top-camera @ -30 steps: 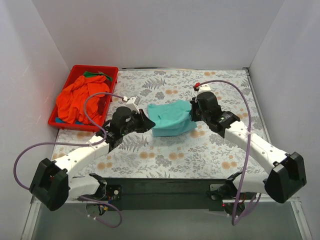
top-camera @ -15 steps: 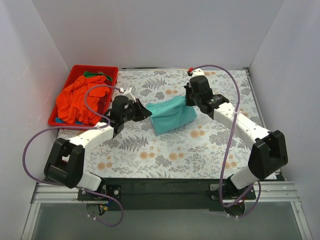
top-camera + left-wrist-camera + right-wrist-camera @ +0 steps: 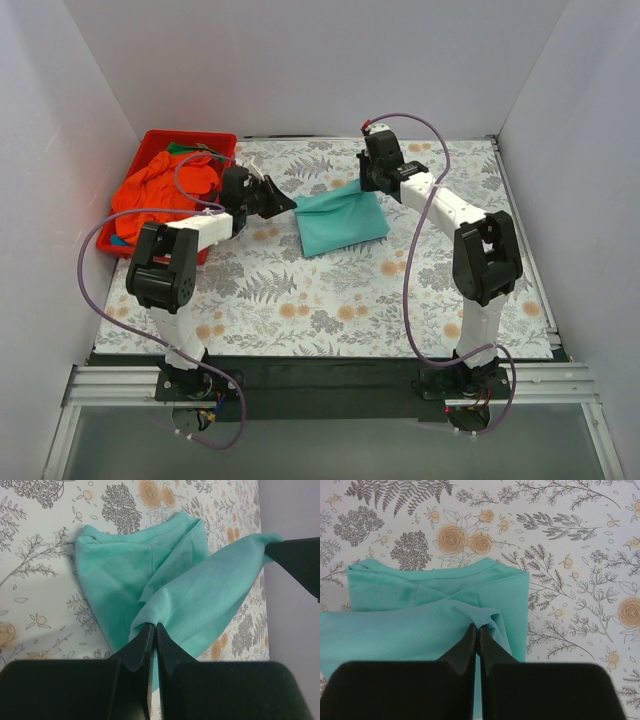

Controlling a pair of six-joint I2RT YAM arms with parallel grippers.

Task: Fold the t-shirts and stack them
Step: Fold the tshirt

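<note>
A teal t-shirt lies partly folded on the flowered table, its upper layer lifted off the rest. My left gripper is shut on the lifted layer's left corner. My right gripper is shut on its right corner. The layer hangs stretched between them above the lower part of the teal t-shirt, which also shows in the left wrist view. An orange-red t-shirt is heaped in the red bin, with a bit of green cloth behind it.
The red plastic bin stands at the table's far left, close behind my left arm. White walls enclose the table on the left, back and right. The flowered tabletop stretches in front of the shirt.
Both grippers have moved toward the back of the table, carrying the teal shirt's edge with them. The lifted layer now stretches over the part lying flat.
</note>
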